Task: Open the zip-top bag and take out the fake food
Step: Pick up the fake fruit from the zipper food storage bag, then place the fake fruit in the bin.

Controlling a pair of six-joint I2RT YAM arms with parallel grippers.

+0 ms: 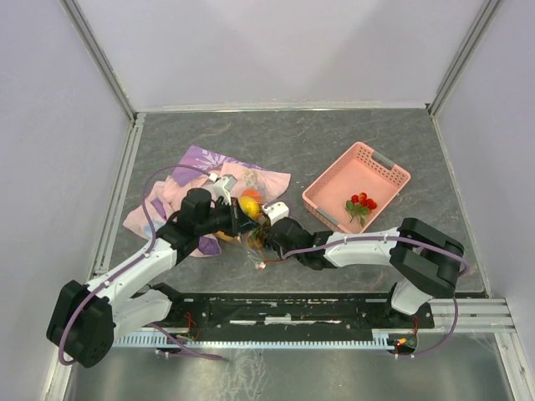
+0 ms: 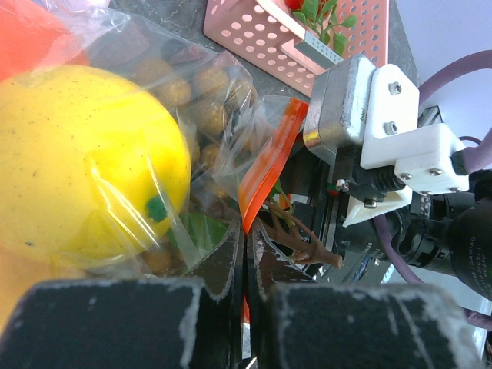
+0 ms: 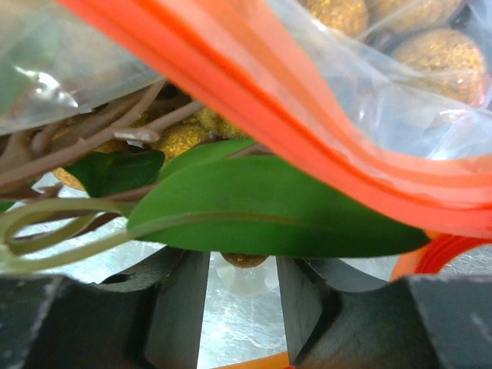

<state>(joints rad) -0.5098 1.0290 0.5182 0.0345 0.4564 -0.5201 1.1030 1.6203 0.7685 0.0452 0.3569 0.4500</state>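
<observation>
Bag, orange-zipped (fruit inside) — left end effector pinches it; right end effector half-open.

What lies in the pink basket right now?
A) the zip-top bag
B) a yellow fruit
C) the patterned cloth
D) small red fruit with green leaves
D: the small red fruit with green leaves sits on the floor of the pink basket, while the yellow fruit is inside the zip-top bag.
</observation>
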